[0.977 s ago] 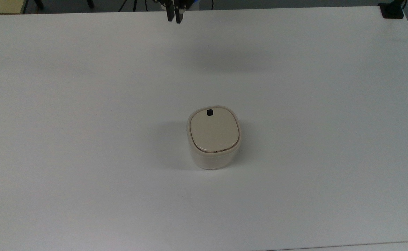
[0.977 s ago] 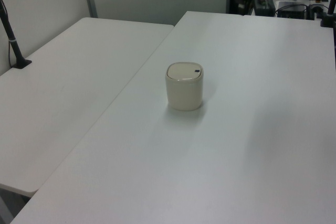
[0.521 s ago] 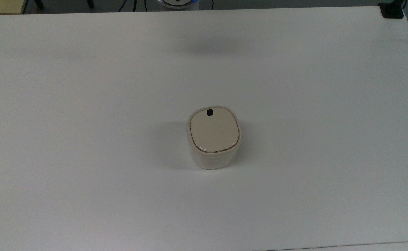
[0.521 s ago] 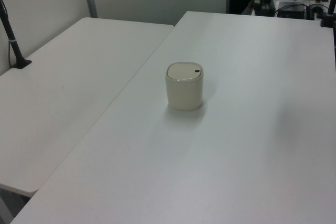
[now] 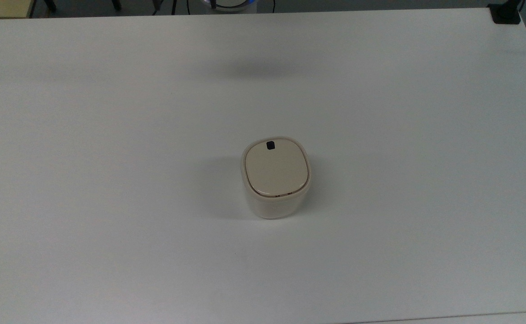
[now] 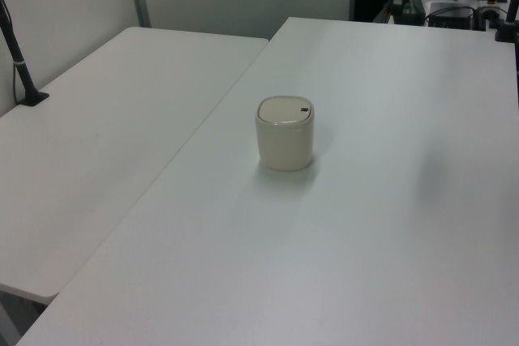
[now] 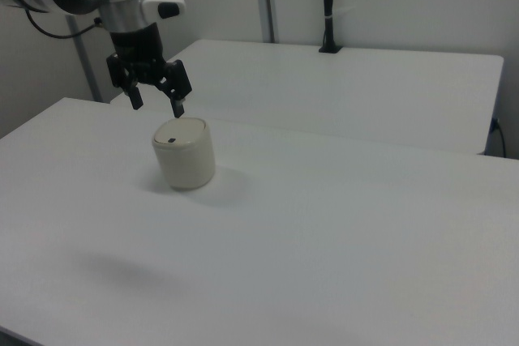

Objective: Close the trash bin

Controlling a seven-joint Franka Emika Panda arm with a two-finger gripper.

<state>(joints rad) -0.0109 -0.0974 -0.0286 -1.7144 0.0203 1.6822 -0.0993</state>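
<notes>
**Mira:** Right view first — the gripper [image 7: 156, 106] hangs in the air beside the trash bin [image 7: 184, 152], on the right view's left of it and above lid height, fingers spread apart and holding nothing.

**Jon:** And the bin itself?

**Mira:** It stands upright near the middle of the white table [image 5: 402, 157], alone, well apart from every edge. Its beige lid [image 5: 275, 169] lies flat inside the cream rim, the little black button [image 5: 270, 145] on the side of the lid toward the table's far edge in the top view.

**Jon:** What has changed in the last second?

**Mira:** A second ago the top view had two dark fingertips poking in at the table's far edge, close together. Half a second ago they were gone from that edge, and now only a soft shadow falls on the table beyond the bin. The bin has not shifted at all, and the lid looks the same throughout.

**Jon:** So the closing is done?

**Mira:** I judge so — a seated lid and a claw apart from it suggest the arm is retreating, with nothing left to press.
</notes>
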